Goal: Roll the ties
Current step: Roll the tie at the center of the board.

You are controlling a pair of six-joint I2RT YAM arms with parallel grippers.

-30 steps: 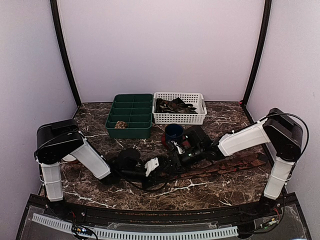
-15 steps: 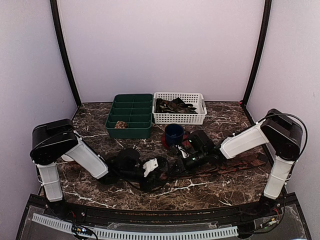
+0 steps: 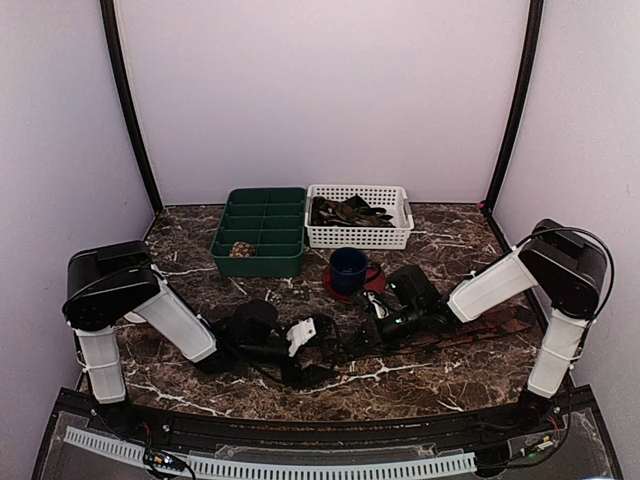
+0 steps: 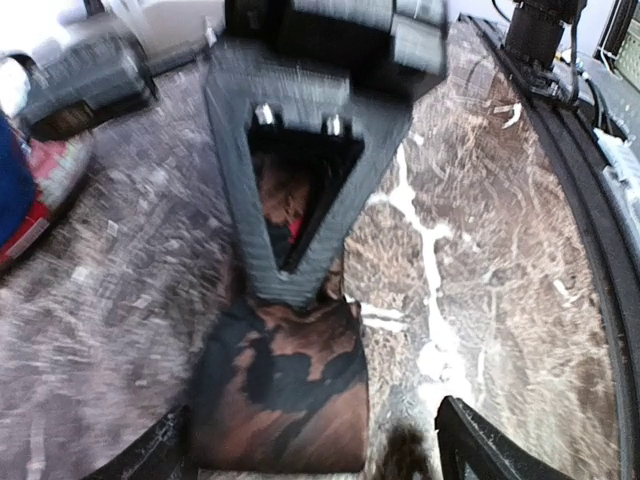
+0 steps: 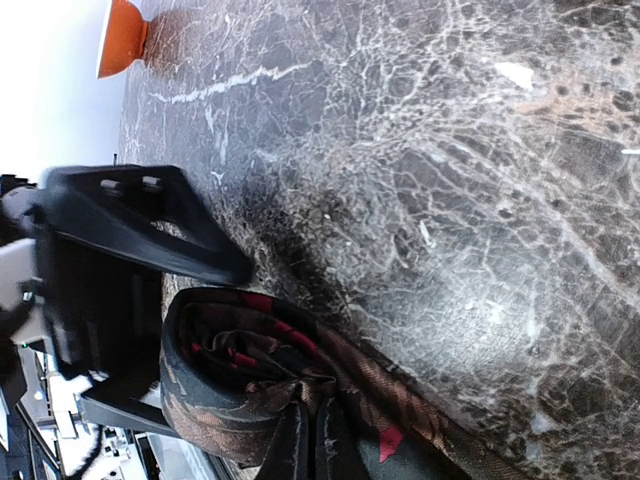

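A dark brown tie [image 3: 455, 335] lies across the marble table [image 3: 200, 385] in front of the right arm, its left end wound into a loose coil [image 5: 225, 375]. My right gripper [image 5: 312, 440] is shut on that coil, its fingers pinching the folds; in the left wrist view its black fingers [image 4: 300, 200] stand over the coil [image 4: 285, 385]. My left gripper [image 4: 320, 455] is open, a finger either side of the coil without touching it. In the top view both grippers meet near the table's middle, left [image 3: 318, 340] and right [image 3: 365, 330].
A green compartment tray [image 3: 262, 262] holds a small rolled tie [image 3: 241, 249]. Beside it stands a white basket [image 3: 358, 238] with several dark ties [image 3: 348, 211] in it. A blue mug [image 3: 348, 268] on a red coaster [image 3: 374, 284] stands just behind the grippers.
My left gripper has opened off the coil while the right gripper has shut on it. The right arm has shifted a little to the right.
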